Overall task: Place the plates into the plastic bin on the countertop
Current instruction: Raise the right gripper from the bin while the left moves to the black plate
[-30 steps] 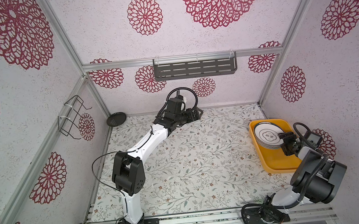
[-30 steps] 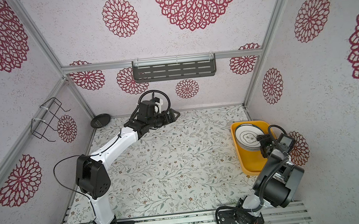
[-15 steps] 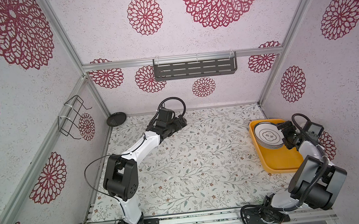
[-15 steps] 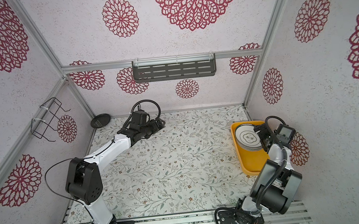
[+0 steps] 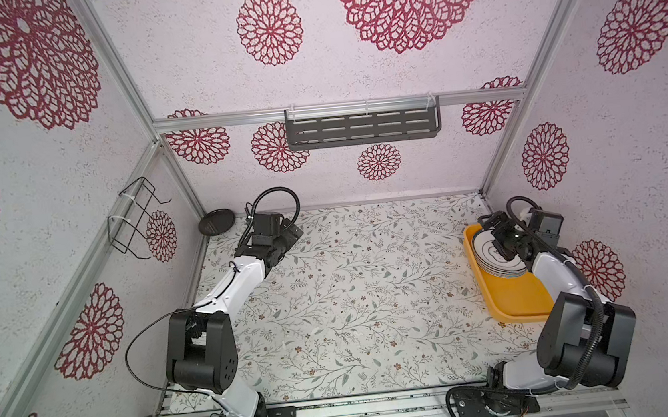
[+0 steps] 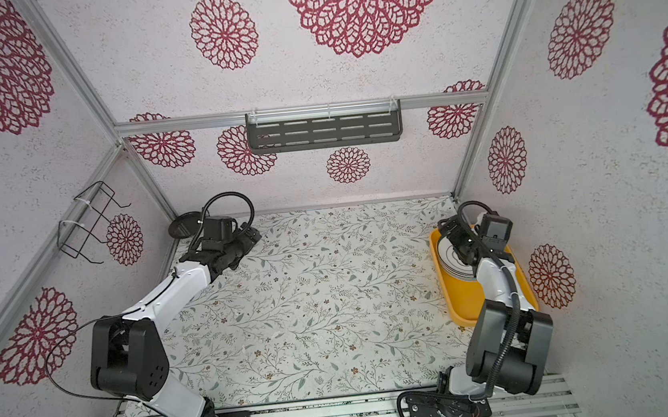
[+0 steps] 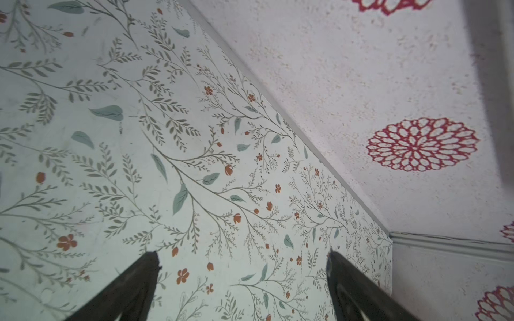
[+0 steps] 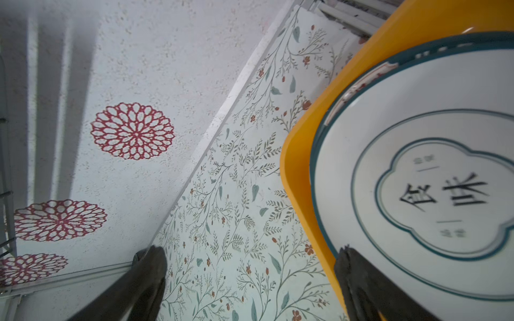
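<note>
In both top views, hung high over the front rail [image 5: 384, 401] and looked steeply down across the whole countertop [image 5: 353, 299] and the flowered walls [image 5: 50, 182]; sat side by side, so framed almost the same scene. On the left wrist, rode close over the countertop near the back wall [image 7: 361, 83], peering out past the left gripper [image 7: 242, 258]. On the right wrist, rode close above the plastic bin [image 8: 297, 144] and its top plate [image 8: 417, 111], past the right gripper [image 8: 250, 250]; shared that bin and back wall with the top views
</note>
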You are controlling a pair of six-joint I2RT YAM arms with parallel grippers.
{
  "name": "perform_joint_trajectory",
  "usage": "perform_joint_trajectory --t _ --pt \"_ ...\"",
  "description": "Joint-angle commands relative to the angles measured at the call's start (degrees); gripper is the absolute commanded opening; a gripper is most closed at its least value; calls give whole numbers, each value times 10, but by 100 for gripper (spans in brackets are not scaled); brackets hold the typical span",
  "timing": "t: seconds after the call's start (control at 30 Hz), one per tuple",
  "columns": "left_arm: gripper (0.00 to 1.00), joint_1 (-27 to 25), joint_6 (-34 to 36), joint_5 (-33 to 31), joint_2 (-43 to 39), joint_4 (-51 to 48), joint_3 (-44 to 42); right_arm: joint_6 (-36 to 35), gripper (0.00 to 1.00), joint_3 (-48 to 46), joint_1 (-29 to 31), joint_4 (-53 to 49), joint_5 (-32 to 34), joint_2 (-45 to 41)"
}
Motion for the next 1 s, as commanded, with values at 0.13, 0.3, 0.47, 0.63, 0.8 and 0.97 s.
perform_joint_trajectory --t 0.13,0.3,0.47,0.63,0.8,0.97 --pt "97 63 -30 -2 -14 14 -27 26 99 46 89 53 12 27" --pt "97 99 -39 11 3 32 -28 28 99 66 142 56 41 45" --pt "97 141 -52 36 35 46 -17 53 99 74 180 85 67 68" --pt "97 183 -67 70 78 67 0 65 99 100 217 90 97 93" --pt "100 214 -98 126 135 141 15 87 99 124 260 119 99 129" --pt "100 224 -133 112 209 164 48 110 99 163 308 155 96 182"
